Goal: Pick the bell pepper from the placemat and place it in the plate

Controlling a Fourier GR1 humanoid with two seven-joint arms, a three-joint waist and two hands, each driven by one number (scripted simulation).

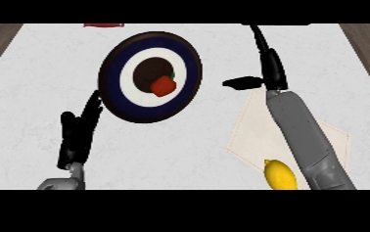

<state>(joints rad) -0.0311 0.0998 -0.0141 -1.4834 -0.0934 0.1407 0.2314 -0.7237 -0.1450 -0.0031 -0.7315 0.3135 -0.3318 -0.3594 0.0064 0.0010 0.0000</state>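
A red bell pepper (164, 85) with a green stem lies on the round plate (115, 74), which has a dark rim, a blue ring, a white ring and a dark centre. My right hand (271, 62) is raised to the right of the plate, fingers straight and thumb pointing left; it is open and holds nothing. The pale placemat (254, 133) lies under my right forearm. At the plate's lower left my left hand (80, 128) rests with its fingers up, open.
A yellow lemon (280, 174) sits on the placemat's near corner, right beside my right forearm. A red object (103, 25) shows at the counter's far edge. The counter (43, 79) is white marble, with brown edges at both far corners.
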